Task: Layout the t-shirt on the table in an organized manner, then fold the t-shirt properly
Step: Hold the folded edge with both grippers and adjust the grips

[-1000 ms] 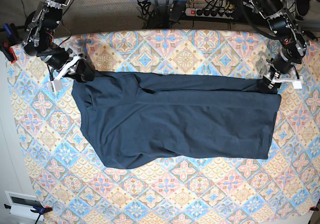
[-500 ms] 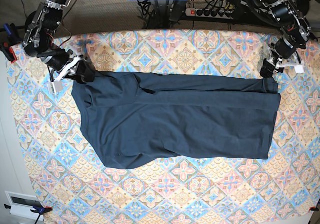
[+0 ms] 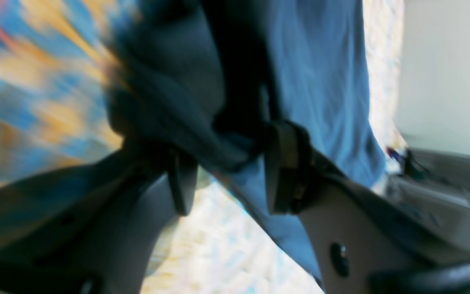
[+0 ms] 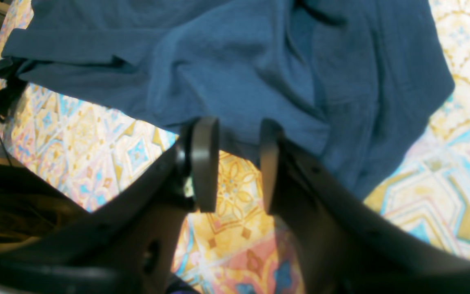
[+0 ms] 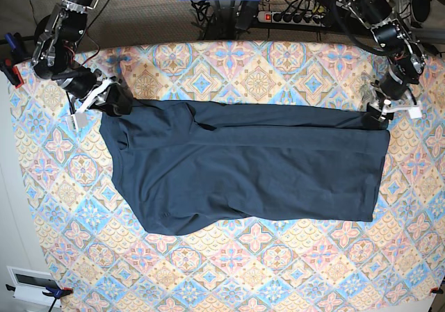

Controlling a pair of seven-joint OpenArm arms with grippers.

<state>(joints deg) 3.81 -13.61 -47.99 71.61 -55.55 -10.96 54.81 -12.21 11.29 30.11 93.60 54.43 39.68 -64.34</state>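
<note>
The tabletop (image 5: 229,277), covered in a pastel diamond tile-pattern cloth, fills nearly the whole base view, its far edge curving along 12 o'clock. Across its middle lies the navy t-shirt (image 5: 243,166), spread flat as a wide band from 9 to 3 o'clock, with a fold line running along its upper part and a rounded bulge at its 7 o'clock corner. Bare patterned cloth lies open all along the near side from 4 to 8 o'clock, and a narrower strip stays free between the shirt's top edge and the far rim.

Beyond the far rim, at 12 to 1 o'clock, a power strip (image 5: 295,17) and a tangle of cables (image 5: 215,13) lie on the floor. A small white box (image 5: 31,284) sits off the tabletop at 7 o'clock.

The right tool (image 5: 111,100) sits at the shirt's 10 o'clock corner; in its wrist view the pads stand partly apart with the fabric edge lying beyond them, not gripped. The left tool (image 5: 375,114) is at the 2 o'clock corner; its wrist view, though blurred, shows the pads (image 3: 282,167) standing partly apart with a bunch of shirt fabric between them.
</note>
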